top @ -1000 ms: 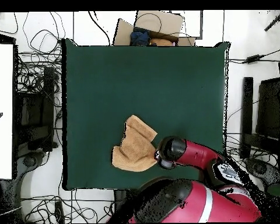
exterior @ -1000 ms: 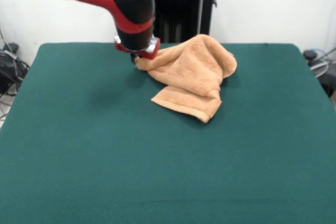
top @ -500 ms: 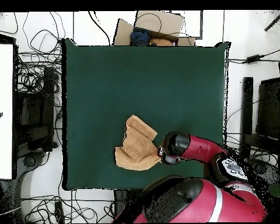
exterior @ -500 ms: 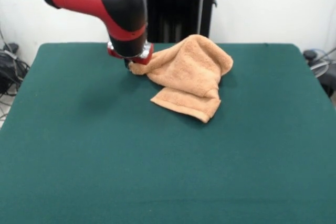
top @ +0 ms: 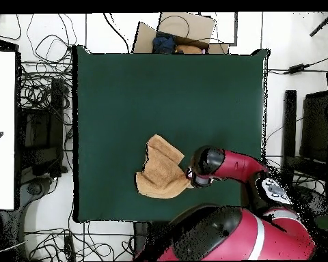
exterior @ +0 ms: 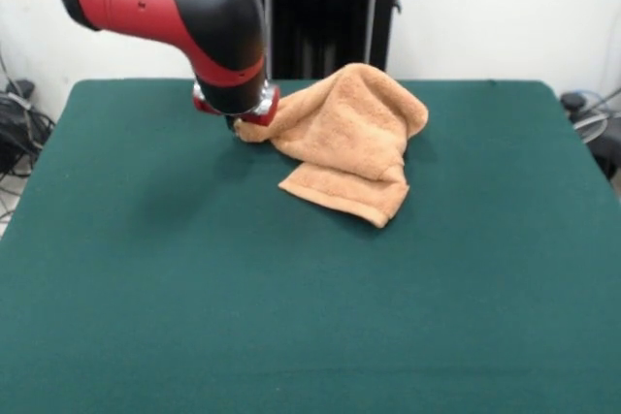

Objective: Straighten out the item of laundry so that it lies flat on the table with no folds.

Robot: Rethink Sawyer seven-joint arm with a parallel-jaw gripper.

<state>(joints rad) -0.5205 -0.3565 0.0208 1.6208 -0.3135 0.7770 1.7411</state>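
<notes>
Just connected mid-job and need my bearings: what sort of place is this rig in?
Probably a robotics lab: a large dark green cloth-topped table with only an orange-tan terry towel on it, tangled black cables on the floor around it, and plain white walls.

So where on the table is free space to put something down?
The table is bare in front of the towel down to the near edge, and along both side edges. It is crowded only at the far edge, where the arm meets the towel's corner.
</notes>
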